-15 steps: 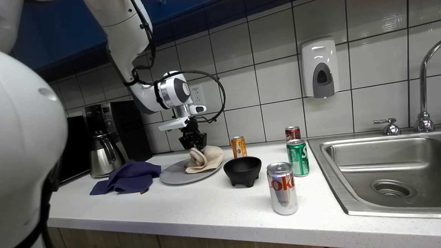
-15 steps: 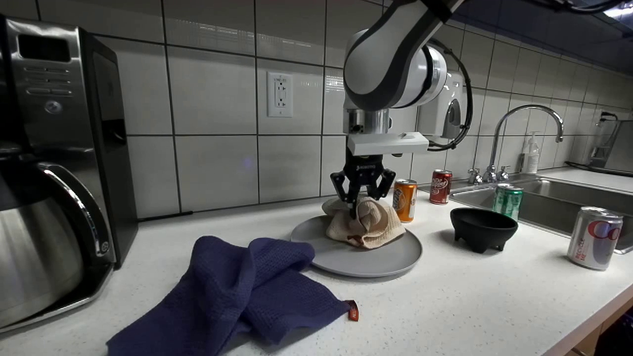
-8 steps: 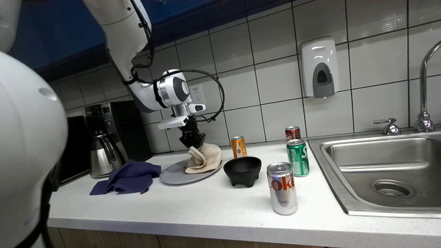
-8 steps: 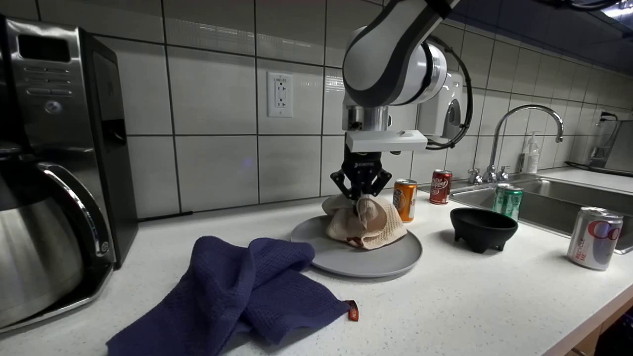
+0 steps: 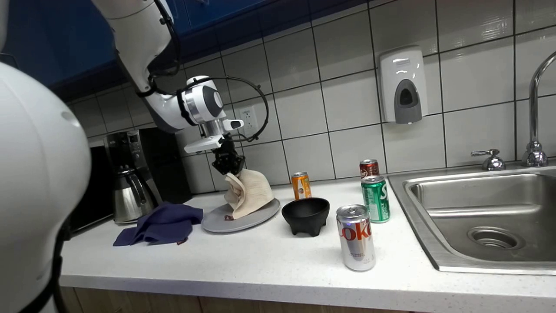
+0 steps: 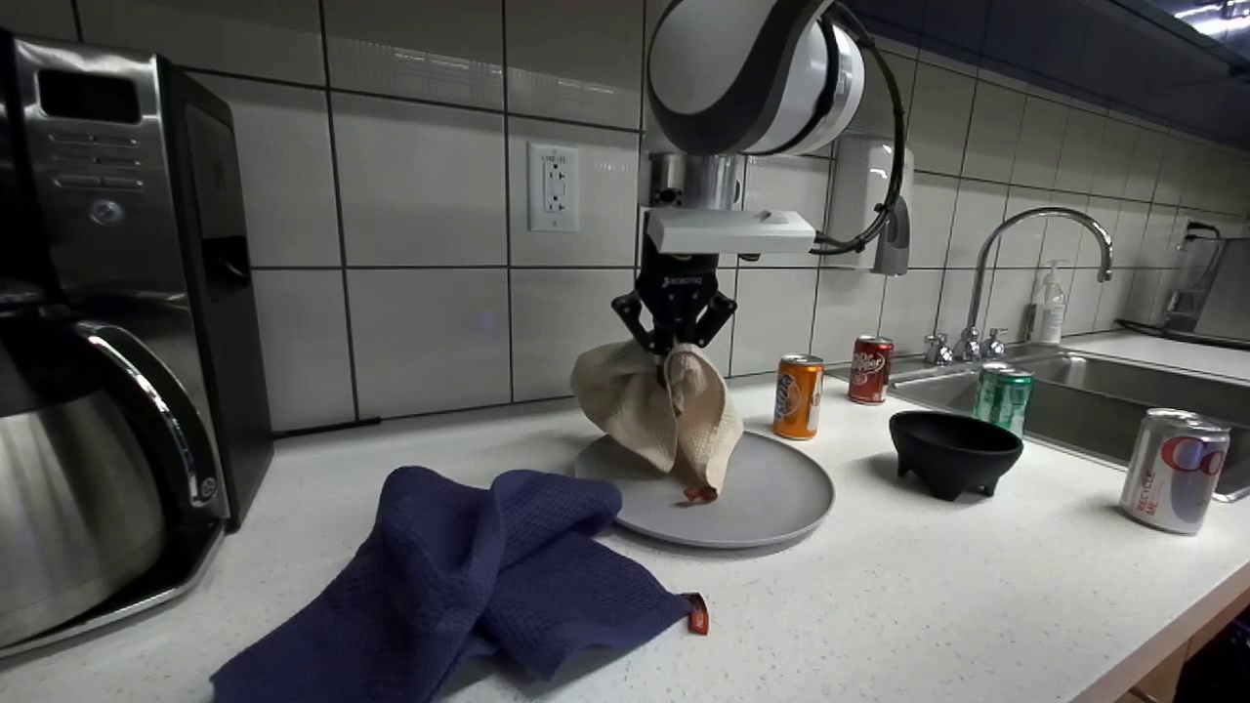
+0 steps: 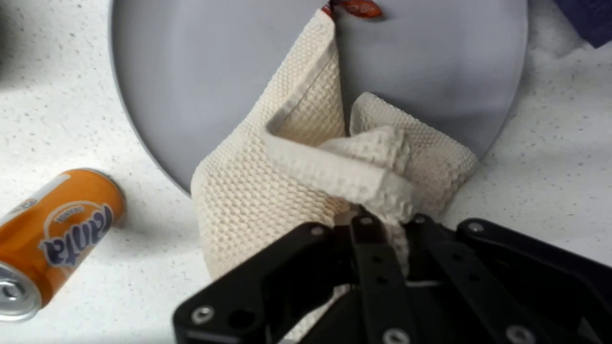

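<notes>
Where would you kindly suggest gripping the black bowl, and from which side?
Probably its rim, straight from above with the jaws straddling it: the bowl stands upright, its mouth open upward. The gripper holds the beige cloth, so it would need freeing first.

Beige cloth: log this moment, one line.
tool: closed on beige cloth | cloth pose: hanging over gray plate | plate contact: unclear | orange can: upright

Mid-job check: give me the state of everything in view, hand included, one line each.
Hand: shut on beige cloth
Beige cloth: pinched, hanging over the gray plate
Gray plate: lying flat
Blue cloth: crumpled
Black bowl: upright, contents unclear
Orange can: upright
Red can: upright
Green can: upright
Silver can: upright
Coffee pot: standing in coffee maker
Faucet: no water seen running
Outlet: nothing plugged in
</notes>
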Robot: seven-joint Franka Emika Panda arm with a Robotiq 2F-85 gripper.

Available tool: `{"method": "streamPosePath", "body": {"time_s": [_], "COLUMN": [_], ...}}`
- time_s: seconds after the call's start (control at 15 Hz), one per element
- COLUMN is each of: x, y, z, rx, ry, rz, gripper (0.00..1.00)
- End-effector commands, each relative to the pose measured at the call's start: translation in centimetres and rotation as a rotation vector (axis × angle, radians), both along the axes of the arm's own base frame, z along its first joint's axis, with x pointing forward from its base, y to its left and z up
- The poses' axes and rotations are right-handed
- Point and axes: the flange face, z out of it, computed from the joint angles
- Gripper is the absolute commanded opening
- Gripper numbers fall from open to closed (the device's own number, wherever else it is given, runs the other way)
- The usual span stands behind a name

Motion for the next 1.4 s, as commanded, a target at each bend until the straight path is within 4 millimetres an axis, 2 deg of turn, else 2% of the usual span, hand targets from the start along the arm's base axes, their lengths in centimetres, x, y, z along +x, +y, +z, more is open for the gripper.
{"method": "streamPosePath", "body": {"time_s": [0.0, 0.33, 0.6, 1.33], "x": [0.7, 1.8, 2.9, 5.6], "y": [2.6, 6.5, 8.7, 13.3], "z": [1.4, 2.3, 2.8, 2.0], "rx": [-0.017, -0.023, -0.019, -0.005], "ry": [-0.020, -0.048, -0.067, -0.101], "rz": [0.083, 0.197, 0.272, 0.494], "gripper": [0.02, 0.02, 0.02, 0.02]}}
